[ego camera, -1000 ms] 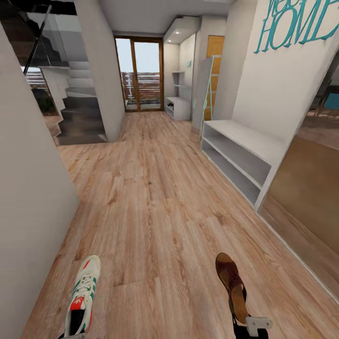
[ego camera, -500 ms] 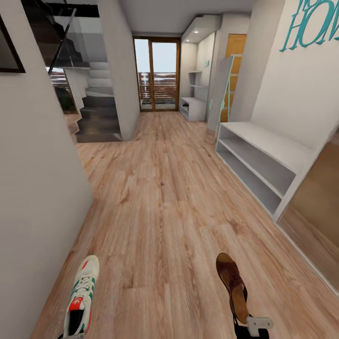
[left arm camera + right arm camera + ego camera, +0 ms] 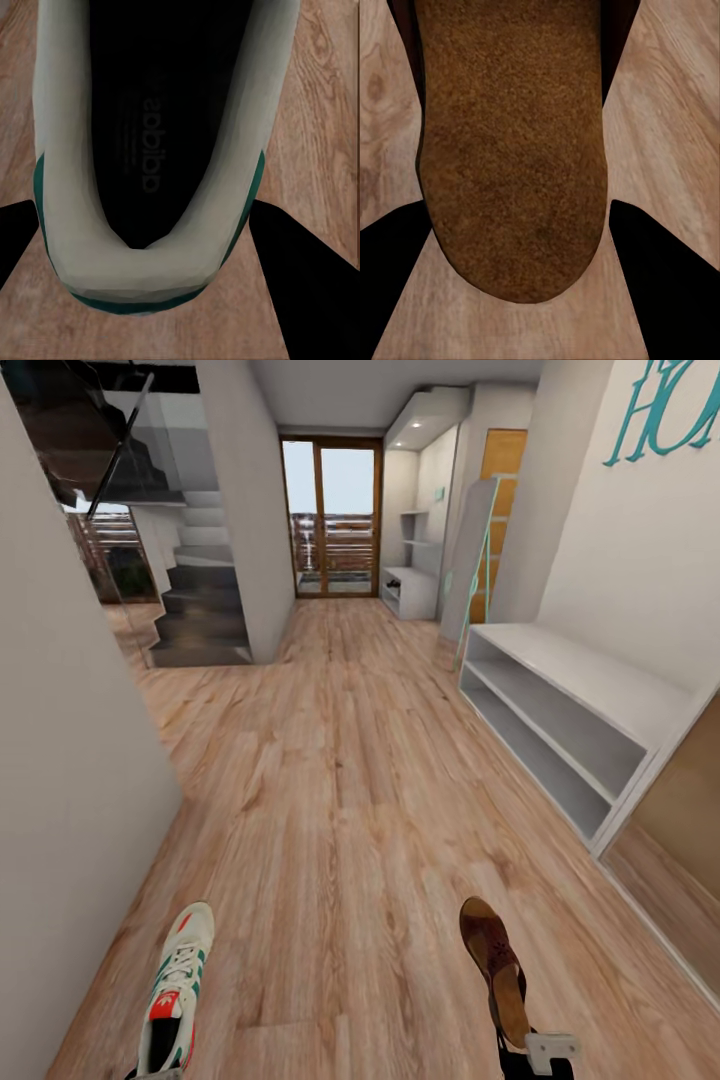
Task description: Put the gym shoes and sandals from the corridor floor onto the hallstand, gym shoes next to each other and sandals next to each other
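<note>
The corridor floor (image 3: 340, 780) runs ahead of me, and the hallstand (image 3: 560, 705) stands against the wall ahead and to my right, its two open shelf levels facing the corridor. That bearing is what the coming move turns on: the rack lies forward-right of both claws, so my right arm is the nearer one and I judge it should unload first.

In my left claw (image 3: 154, 247) I carry a gym shoe (image 3: 176, 995), the dark fingers (image 3: 311, 285) closed on either side of its heel; its long axis points straight ahead, toe forward. My right claw (image 3: 521, 247) pinches a sandal (image 3: 497, 970) at the heel end the same way, toe forward too (tilted a little toward my left).

Both shoes lie lengthwise along the corridor, while the shelves run along the wall, so each will probably need turning toward the rack. The other two shoes I cannot place.
</note>
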Controlling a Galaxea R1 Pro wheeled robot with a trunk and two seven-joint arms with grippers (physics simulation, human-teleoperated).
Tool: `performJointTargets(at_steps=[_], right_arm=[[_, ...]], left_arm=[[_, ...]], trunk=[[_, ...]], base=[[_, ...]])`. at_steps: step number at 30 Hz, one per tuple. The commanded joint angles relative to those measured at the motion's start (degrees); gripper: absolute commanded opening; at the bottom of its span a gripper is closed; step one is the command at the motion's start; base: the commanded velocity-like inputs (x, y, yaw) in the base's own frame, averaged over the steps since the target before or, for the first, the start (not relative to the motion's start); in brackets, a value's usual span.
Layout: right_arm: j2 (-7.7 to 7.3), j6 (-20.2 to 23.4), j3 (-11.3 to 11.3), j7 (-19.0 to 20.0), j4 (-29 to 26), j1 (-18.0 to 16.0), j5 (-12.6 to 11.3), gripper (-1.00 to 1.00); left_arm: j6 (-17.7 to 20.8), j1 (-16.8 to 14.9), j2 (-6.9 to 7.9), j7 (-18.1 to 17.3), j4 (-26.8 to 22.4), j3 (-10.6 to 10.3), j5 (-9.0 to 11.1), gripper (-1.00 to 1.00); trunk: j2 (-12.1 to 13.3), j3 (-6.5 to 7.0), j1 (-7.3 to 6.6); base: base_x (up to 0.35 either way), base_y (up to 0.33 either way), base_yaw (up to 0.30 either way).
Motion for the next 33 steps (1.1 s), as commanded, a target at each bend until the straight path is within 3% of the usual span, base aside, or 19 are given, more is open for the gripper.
performJointTargets(at_steps=[1, 24, 33], right_arm=[[-0.01, -0.07, 0.06, -0.47, 0.03, -0.04, 0.47, -1.00], [0.19, -0.07, 0.14, -0.47, 0.03, -0.04, 0.47, -1.00], [0.32, -0.07, 0.15, -0.47, 0.03, -0.04, 0.47, -1.00]], left_arm=[[-0.23, -0.07, -0.04, -0.30, 0.00, 0.47, -0.45, -1.00], [-0.25, -0.07, 0.05, -0.31, 0.01, 0.44, -0.15, -1.00], [-0.25, -0.08, 0.05, -0.31, 0.01, 0.47, -0.04, -1.00]], trunk=[[-0.02, -0.05, 0.03], [-0.02, -0.04, 0.03], [-0.02, 0.48, 0.03]], base=[[0.340, -0.121, 0.000], [0.340, -0.122, 0.001], [0.340, -0.121, 0.153]])
